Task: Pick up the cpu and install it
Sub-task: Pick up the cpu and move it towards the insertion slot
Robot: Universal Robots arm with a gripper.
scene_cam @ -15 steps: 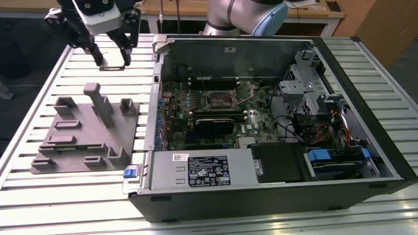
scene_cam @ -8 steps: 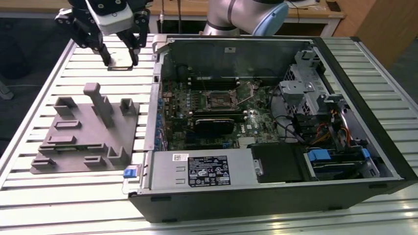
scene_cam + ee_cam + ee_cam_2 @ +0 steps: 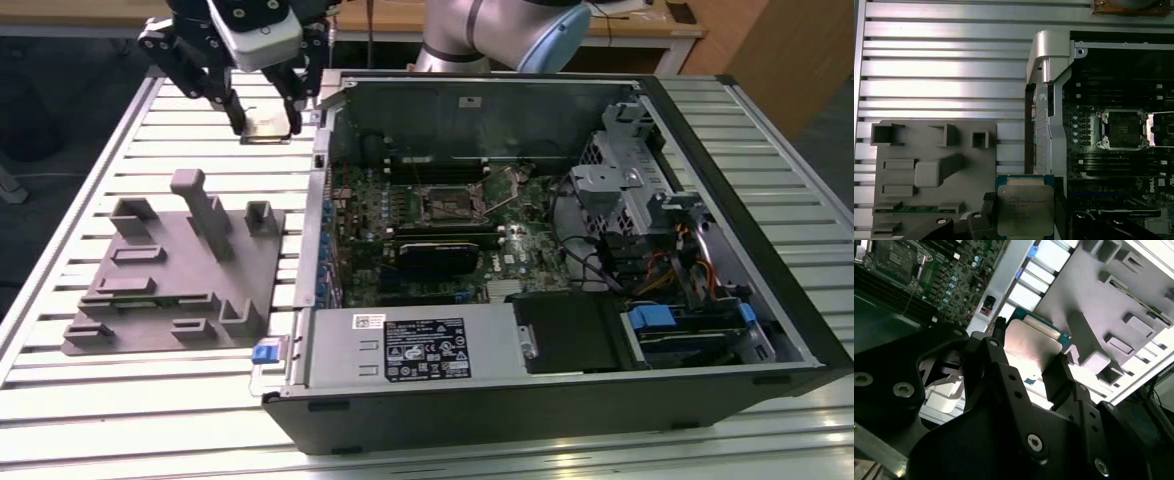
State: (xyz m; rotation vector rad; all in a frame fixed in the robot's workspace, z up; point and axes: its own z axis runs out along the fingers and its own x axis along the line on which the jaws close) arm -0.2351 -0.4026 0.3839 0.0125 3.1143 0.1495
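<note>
Slatted metal table (image 3: pixel 147 392) bears computer case (image 3: pixel 534 405); gripper (image 3: pixel 268 125) clasps cpu (image 3: pixel 1024 210) alongside.

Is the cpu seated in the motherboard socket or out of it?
Out. The cpu sits clamped in the gripper outside the case; the socket on the motherboard is empty.

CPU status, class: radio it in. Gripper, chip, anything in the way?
Gripper shut on cpu. Chip held outside computer case, near grey tray. Socket open. Case wall stands between cpu and socket.
</note>
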